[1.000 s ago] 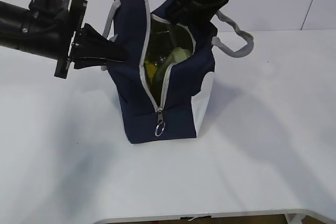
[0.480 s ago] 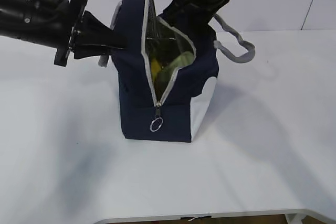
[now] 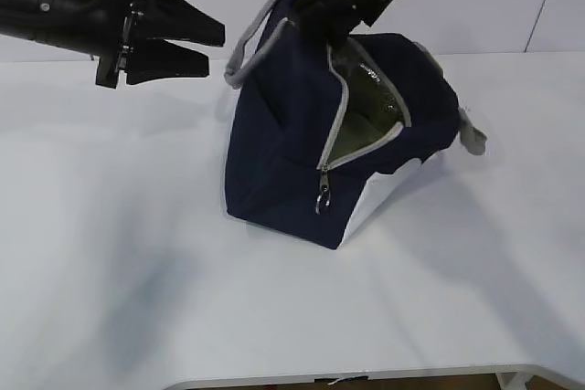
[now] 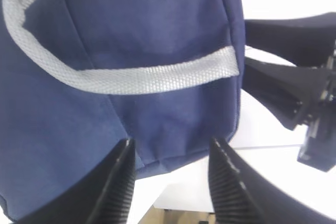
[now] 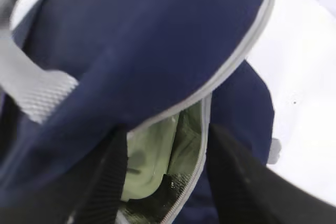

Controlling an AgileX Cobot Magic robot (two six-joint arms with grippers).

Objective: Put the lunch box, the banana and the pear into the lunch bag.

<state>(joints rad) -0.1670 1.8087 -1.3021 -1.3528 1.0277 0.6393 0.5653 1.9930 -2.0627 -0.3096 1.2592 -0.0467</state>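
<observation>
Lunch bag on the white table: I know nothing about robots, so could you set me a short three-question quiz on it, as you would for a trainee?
1. True or false: the lunch bag is zipped fully shut.
2. In the right wrist view, what colour is the item seen through the bag's opening? A) pale green B) red C) orange
3. Fill in: in the exterior view, the left end effector is clear of the bag, with its jaws ____.

Key
1. False: the zipper is parted and the lining shows.
2. A: it looks like the lid of the lunch box.
3. Open.
</observation>
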